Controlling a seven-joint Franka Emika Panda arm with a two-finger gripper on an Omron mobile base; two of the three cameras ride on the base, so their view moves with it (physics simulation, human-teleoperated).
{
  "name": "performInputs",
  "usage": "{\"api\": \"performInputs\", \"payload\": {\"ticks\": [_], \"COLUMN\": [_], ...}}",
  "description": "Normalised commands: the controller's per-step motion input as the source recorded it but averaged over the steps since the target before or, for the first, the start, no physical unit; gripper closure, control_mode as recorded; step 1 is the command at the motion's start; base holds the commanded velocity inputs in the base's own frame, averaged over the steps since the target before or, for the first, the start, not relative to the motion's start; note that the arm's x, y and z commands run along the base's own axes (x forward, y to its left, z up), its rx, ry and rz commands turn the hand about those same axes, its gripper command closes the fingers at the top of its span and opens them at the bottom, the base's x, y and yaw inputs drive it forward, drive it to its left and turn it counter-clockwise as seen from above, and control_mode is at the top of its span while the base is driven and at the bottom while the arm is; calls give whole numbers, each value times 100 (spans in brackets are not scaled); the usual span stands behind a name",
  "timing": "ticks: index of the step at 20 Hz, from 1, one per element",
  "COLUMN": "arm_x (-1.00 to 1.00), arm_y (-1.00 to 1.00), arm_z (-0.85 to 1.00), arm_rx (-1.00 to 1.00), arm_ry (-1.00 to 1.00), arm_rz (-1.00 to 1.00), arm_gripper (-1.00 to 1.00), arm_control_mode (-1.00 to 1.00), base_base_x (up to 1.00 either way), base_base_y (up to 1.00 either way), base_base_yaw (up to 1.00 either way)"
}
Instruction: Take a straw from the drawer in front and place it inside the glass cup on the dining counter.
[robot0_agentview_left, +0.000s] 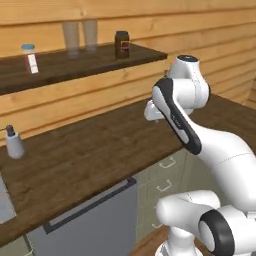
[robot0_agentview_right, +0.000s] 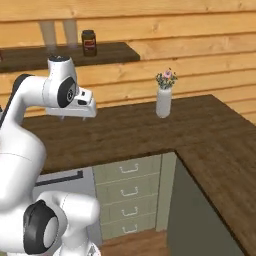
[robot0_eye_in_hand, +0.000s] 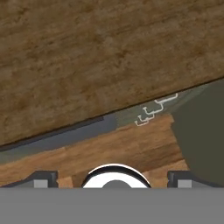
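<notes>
Your hand (robot0_agentview_right: 75, 111) is hovering above the dark wood table (robot0_agentview_right: 150, 130), well to the left of the white vase with flowers (robot0_agentview_right: 164, 97), and pointing down at the planks. In the hand view its two dark fingertips (robot0_eye_in_hand: 43, 178) are sitting far apart at the bottom corners, so it is standing wide open and gripping nothing. Below the table edge, left of the vase, you are looking at a stack of pale green drawers (robot0_agentview_right: 129, 190), all shut, with a grey appliance front (robot0_agentview_left: 95, 220) further left of them. The straw and the small cup are not something you can pick out here. On the wooden shelf (robot0_agentview_left: 75, 65) on the wall behind the table, up and left of the vase, two tall clear tumblers (robot0_agentview_left: 80, 34) are standing side by side, with a dark jar (robot0_agentview_left: 122, 44) just to their right and a small red and white bottle with a blue cap (robot0_agentview_left: 30, 57) well to their left. A soap dispenser (robot0_agentview_left: 14, 142) is standing on the table far to the left of the vase, near the wall.
</notes>
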Motion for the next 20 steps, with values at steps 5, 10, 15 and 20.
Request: {"api": "performInputs", "payload": {"ticks": [5, 10, 15, 20], "arm_x": [0, 0, 0, 0], "arm_y": [0, 0, 0, -5], "arm_z": [0, 0, 0, 0], "arm_rx": [0, 0, 0, 9], "arm_ry": [0, 0, 0, 0], "arm_rz": [0, 0, 0, -12], "arm_gripper": [-100, -100, -100, -100], "arm_control_mode": [100, 100, 100, -100], "base_base_x": [4, 0, 0, 0], "base_base_y": [59, 82, 94, 26], "base_base_yaw": [-69, -59, -52, -27]}}
